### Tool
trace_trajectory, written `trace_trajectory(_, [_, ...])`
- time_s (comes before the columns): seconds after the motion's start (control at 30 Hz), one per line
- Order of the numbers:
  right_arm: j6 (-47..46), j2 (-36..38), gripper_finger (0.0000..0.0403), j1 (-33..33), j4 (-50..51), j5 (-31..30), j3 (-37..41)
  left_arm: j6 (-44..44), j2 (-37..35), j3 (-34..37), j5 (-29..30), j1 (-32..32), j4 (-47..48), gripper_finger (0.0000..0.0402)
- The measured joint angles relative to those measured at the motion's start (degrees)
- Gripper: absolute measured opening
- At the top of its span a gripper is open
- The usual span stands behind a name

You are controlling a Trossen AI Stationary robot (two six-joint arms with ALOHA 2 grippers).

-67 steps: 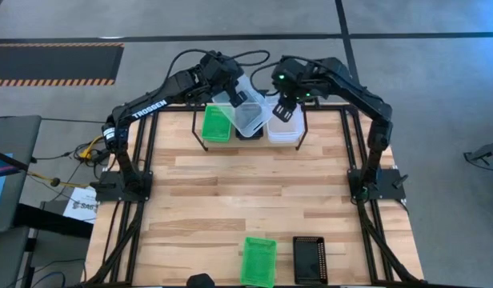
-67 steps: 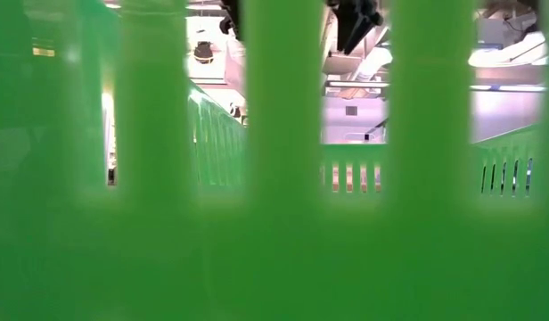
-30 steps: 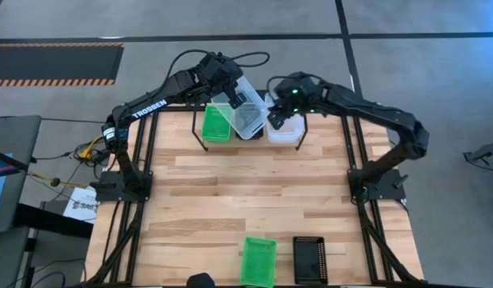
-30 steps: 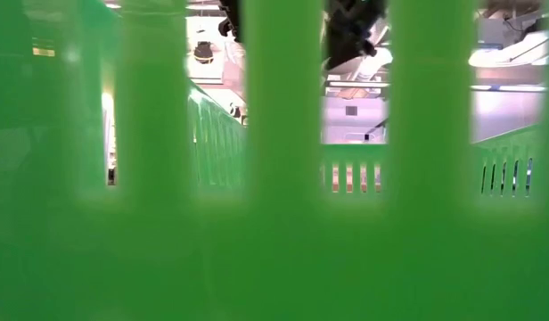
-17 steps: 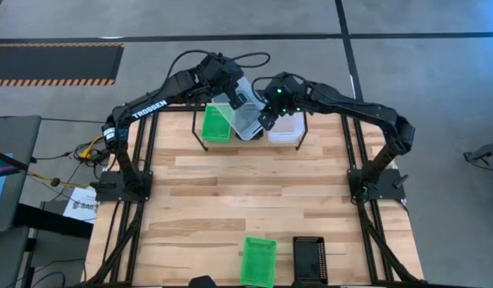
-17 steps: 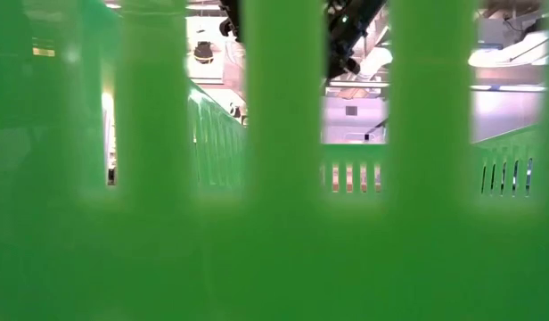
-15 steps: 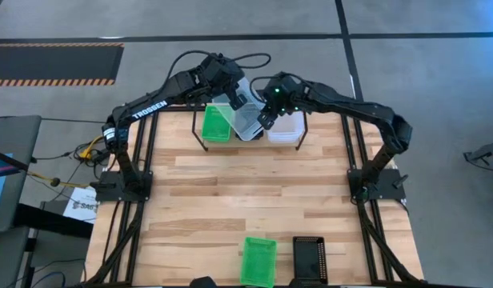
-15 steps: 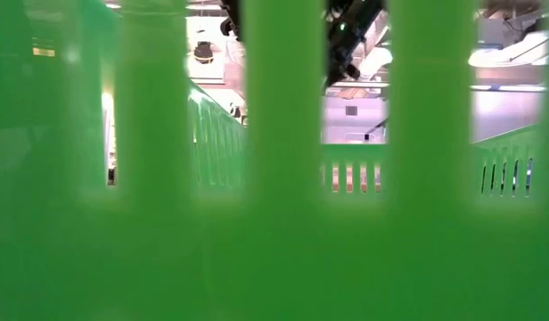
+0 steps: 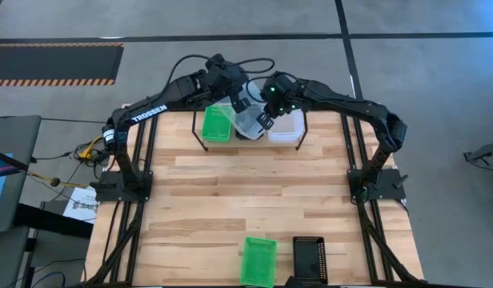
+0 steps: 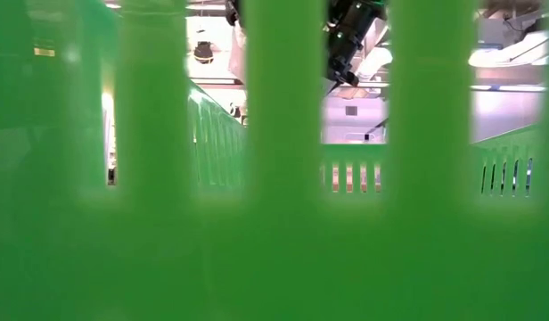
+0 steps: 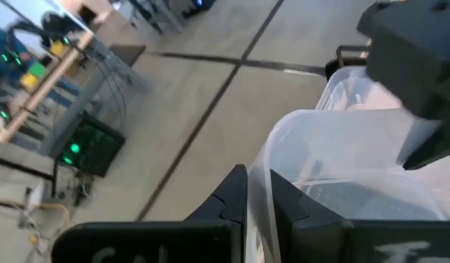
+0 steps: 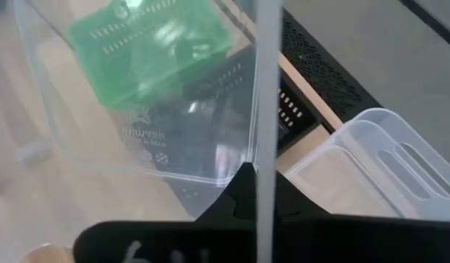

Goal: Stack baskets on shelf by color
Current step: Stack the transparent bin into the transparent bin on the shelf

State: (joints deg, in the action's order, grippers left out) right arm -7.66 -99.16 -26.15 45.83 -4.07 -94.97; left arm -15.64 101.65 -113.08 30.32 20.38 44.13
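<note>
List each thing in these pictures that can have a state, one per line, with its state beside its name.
Left tool: shut on the clear basket's rim.
Right tool: shut on the same clear basket's wall.
Clear basket: held tilted above the shelf by both tools.
Clear stack: resting on the shelf's right end.
Green basket on shelf: resting at the shelf's left end.
Black basket on shelf: under the held basket.
Loose green basket: on the table's near edge.
Loose black basket: beside it, unstacked.

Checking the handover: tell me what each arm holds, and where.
Both hold the clear basket by its rim: left gripper one wall, right gripper another.
</note>
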Motion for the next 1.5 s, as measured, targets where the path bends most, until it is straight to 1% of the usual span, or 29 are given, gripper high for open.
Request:
trace_trajectory(0.13, [1.1,0.3,0.0003,-0.2,-0.4,-0.4,-0.1,-3.5,-1.3,-0.4,1.0,-2.8,0.0,0.0007])
trace_trajectory(0.23, [2.2,0.4,0.0002,-0.1,-1.0,0.4,-0.1,-3.9,-1.5,-2.8,2.0,-5.0,2.1,0.0023])
trace_trajectory(0.33, [2.9,0.3,0.0001,-0.1,-1.8,0.7,-0.2,-4.1,-1.5,-5.4,3.4,-6.6,4.5,0.0052])
trace_trajectory(0.47, [3.4,-0.4,0.0001,-0.5,-1.2,-0.6,0.0,-4.5,-1.5,-8.1,1.6,-9.2,4.7,0.0097])
trace_trajectory(0.57, [3.8,0.1,0.0001,-0.9,-1.3,-0.8,0.0,-5.6,-1.7,-9.7,2.7,-11.1,4.7,0.0131])
trace_trajectory(0.6, [4.2,0.1,0.0001,-0.8,-1.3,-0.8,0.0,-6.4,-1.7,-10.1,4.4,-11.7,4.8,0.0141])
trace_trajectory(0.63, [4.7,0.0,0.0001,-0.8,-1.3,-0.8,0.0,-6.8,-1.7,-10.6,7.7,-12.5,5.3,0.015])
trace_trajectory(0.73, [6.1,-0.1,0.0001,-1.4,-1.0,-1.1,0.0,-5.0,-1.6,-12.6,22.4,-14.9,10.2,0.0167])
trace_trajectory(0.8, [6.2,0.5,0.0001,-2.8,-0.3,-1.9,0.0,-0.9,-1.7,-14.1,29.3,-16.2,18.3,0.017])
trace_trajectory(0.83, [6.2,0.9,0.0001,-3.6,-0.2,-2.0,0.0,3.3,-1.8,-14.7,30.4,-16.8,23.8,0.0169])
trace_trajectory(0.87, [6.2,1.4,0.0001,-4.4,-0.1,-2.4,-0.1,9.1,-2.1,-15.1,29.9,-17.3,29.7,0.0168])
trace_trajectory(0.9, [6.2,2.0,0.0001,-5.6,0.6,-2.5,-0.3,15.5,-2.3,-15.3,28.2,-17.7,35.6,0.0166])
trace_trajectory(0.97, [6.4,3.9,0.0,-7.8,1.8,-2.5,-0.8,29.4,-2.9,-15.1,23.3,-18.3,46.3,0.0158])
trace_trajectory(1.0, [6.4,5.0,0.0,-8.9,1.8,-2.5,-1.1,33.7,-3.2,-13.7,22.1,-18.5,46.2,0.0153])
trace_trajectory(1.03, [6.4,6.1,0.0,-10.2,1.8,-2.5,-1.3,34.7,-4.2,-11.2,21.2,-19.0,44.3,0.0147])
trace_trajectory(1.07, [6.5,7.5,0.0,-11.6,2.0,-2.4,-1.4,33.9,-5.9,-8.2,19.3,-19.7,43.9,0.0141])
trace_trajectory(1.1, [6.8,8.7,0.0,-12.8,2.5,-2.3,-1.4,33.1,-6.8,-5.9,19.0,-20.4,43.3,0.0135])
trace_trajectory(1.13, [6.9,10.0,0.0,-13.9,2.8,-2.3,-1.4,33.8,-7.9,-3.9,20.2,-20.8,41.8,0.0128])
trace_trajectory(1.17, [6.9,11.3,0.0,-15.2,3.2,-2.4,-1.4,36.4,-9.5,-1.3,20.9,-21.3,43.1,0.0122])
trace_trajectory(1.2, [7.3,12.7,0.0,-16.5,4.2,-2.4,-1.4,39.8,-10.5,1.4,20.6,-21.6,46.5,0.0116])
trace_trajectory(1.3, [7.5,16.7,0.0,-19.7,7.2,-2.8,-1.4,47.2,-14.8,11.8,20.7,-21.6,45.0,0.0098])
trace_trajectory(1.37, [7.5,18.8,0.0,-21.6,10.5,-3.4,-1.4,51.6,-18.7,18.8,19.1,-22.0,44.1,0.0088])
trace_trajectory(1.5, [2.1,22.2,0.0,-23.4,15.7,-3.8,-1.1,59.8,-26.2,33.0,15.3,-22.8,38.4,0.0071])
